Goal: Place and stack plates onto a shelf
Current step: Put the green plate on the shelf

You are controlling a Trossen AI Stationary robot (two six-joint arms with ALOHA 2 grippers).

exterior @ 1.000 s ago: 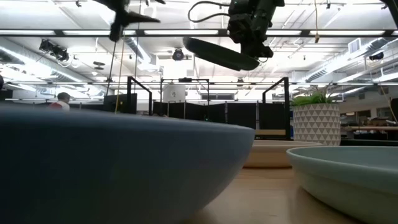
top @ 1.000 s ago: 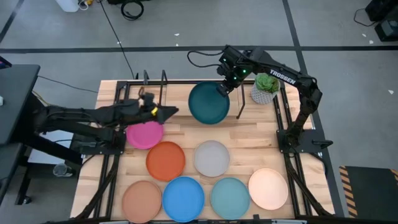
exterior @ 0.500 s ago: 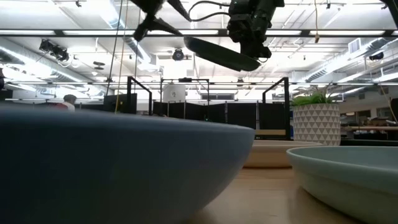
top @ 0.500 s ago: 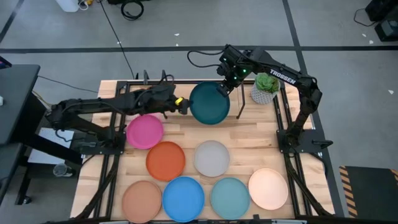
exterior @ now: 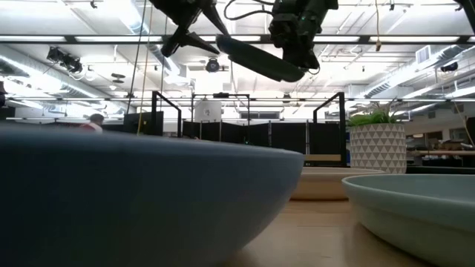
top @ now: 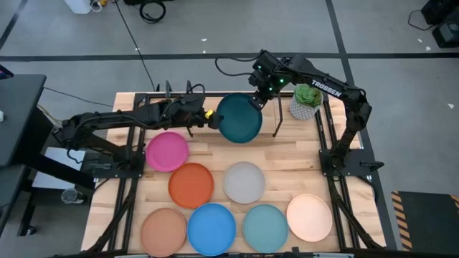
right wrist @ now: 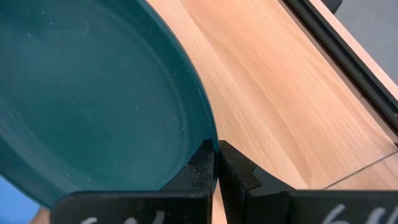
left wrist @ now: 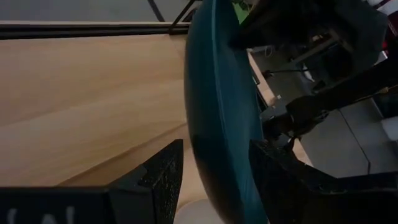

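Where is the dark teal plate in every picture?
High view: round dark teal plate top centre, lifted.
Low view: tilted plate up high.
Left wrist view: edge-on, centre.
Right wrist view: fills the left.
Shared landmark: right hand pinching its rim.

High view: straight down from above, taking in the whole table [top: 215, 154] and both arms.
Low view: at tabletop height, level, pressed close behind the blue plate [exterior: 133, 200].
Left wrist view: close, edge-on to the dark teal plate [left wrist: 221, 118].
Right wrist view: very near that plate's face.
Shared: all four views show the dark teal plate.
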